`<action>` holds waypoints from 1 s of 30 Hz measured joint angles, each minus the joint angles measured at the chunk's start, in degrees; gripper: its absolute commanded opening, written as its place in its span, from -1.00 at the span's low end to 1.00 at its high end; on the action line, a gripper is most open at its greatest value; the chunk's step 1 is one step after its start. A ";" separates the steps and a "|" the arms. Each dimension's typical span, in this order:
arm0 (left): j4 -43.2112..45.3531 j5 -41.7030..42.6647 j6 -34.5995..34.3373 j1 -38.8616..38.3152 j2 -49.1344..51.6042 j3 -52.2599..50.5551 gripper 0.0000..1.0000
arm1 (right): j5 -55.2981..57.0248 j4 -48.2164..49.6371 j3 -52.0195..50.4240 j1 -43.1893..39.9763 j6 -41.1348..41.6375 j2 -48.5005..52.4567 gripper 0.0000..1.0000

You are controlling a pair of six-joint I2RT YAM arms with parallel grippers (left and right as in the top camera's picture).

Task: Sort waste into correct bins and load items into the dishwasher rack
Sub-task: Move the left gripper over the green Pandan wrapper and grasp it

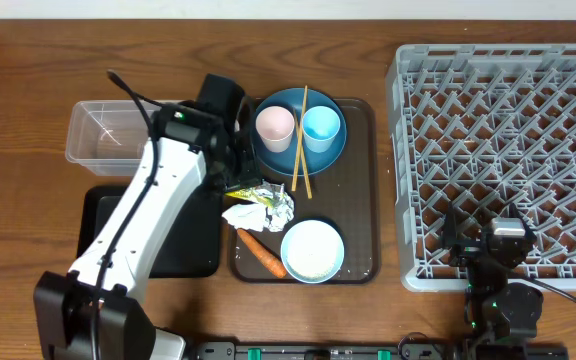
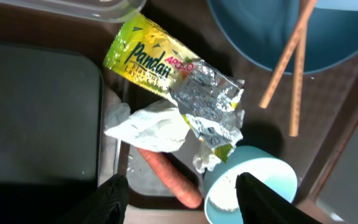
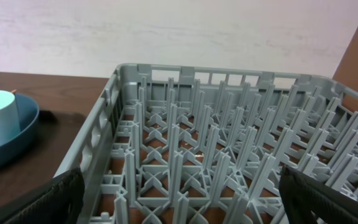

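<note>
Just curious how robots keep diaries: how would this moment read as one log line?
left claw open, above snack wrapper and napkin | right claw open, facing rack | rack empty

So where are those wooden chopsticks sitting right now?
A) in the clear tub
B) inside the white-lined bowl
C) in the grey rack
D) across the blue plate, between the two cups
D: the overhead view shows the chopsticks lying across the blue plate, between the pink cup and the light-blue cup, with their lower ends reaching onto the brown tray.
</note>
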 measured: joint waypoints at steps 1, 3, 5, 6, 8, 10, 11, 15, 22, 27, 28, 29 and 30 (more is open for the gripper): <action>0.68 -0.13 -0.31 -0.17 0.00 -0.55 0.17 | 0.00 0.00 0.00 0.00 0.00 0.00 0.99; 2.21 -0.46 -0.57 -0.37 0.00 -1.75 0.17 | 0.00 0.00 0.00 0.00 0.00 0.00 0.99; 3.21 -0.74 -0.68 -0.37 0.00 -2.80 0.17 | 0.00 0.00 0.00 0.00 0.00 0.00 0.99; 4.04 -0.94 -0.85 -0.37 0.00 -3.43 0.17 | 0.00 0.00 0.00 0.00 0.00 0.00 0.99; 5.68 -1.11 -1.86 -0.37 0.00 -4.74 0.17 | 0.00 -0.02 0.00 0.00 0.00 0.00 0.98; 7.28 -1.16 -2.56 -0.37 0.00 -5.88 0.17 | 0.00 0.00 0.00 0.02 0.00 0.00 0.98; 8.31 -1.20 -3.08 -0.37 0.00 -6.49 0.17 | 0.00 0.00 0.00 0.00 0.00 0.00 0.98; 10.91 -1.20 -3.78 -0.37 0.00 -8.57 0.18 | 0.00 -0.02 0.00 0.00 0.00 0.00 0.98; 11.98 -1.29 -6.43 -0.79 0.00 -9.09 0.18 | 0.00 0.00 0.00 0.00 0.00 0.00 0.98; 13.49 -1.40 -7.74 -3.41 0.00 -9.09 0.18 | 0.00 0.00 0.00 0.00 0.00 0.00 0.98; 13.75 -1.38 -7.96 -3.98 0.00 -9.09 0.18 | 0.00 -0.02 0.00 0.00 0.00 0.00 0.98; 14.19 -1.44 -8.17 -4.72 0.00 -9.09 0.26 | 0.00 0.00 0.00 0.00 0.00 0.00 0.98; 14.58 -1.73 -8.26 -5.38 0.00 -9.09 0.27 | 0.00 -0.02 0.00 0.00 0.00 0.00 0.99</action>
